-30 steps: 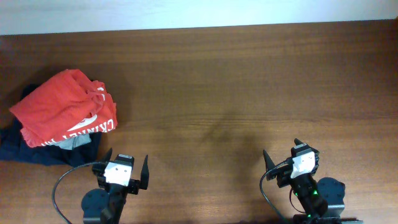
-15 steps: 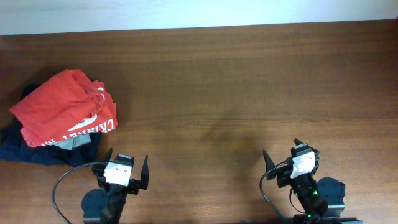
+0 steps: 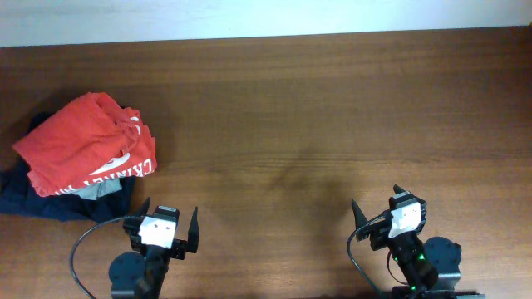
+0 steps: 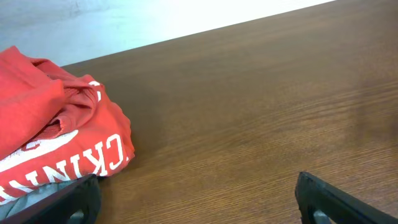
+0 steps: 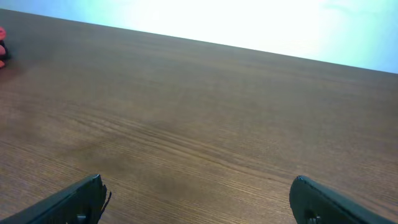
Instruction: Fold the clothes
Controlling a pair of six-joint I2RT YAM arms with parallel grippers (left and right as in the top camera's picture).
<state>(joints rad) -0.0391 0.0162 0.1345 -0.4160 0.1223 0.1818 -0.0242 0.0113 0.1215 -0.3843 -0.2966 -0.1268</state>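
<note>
Wooden table (image 3: 332, 108), red shirt (image 3: 79, 145) heaped on navy garment (image 3: 25, 203).
My left gripper (image 3: 169, 213) and right gripper (image 3: 375, 197) sit at the near edge, spread wide, empty.

1. The bench (image 3: 332, 108) is dark brown wood, its grain running side to side.
2. A dark navy garment (image 3: 25, 203) lies flat on it at the left edge.
3. A bunched red shirt (image 3: 75, 145) with white lettering rests on the navy garment, its right edge reaching the wood.
4. A grey cloth (image 3: 100, 191) peeks out between the two.
</note>
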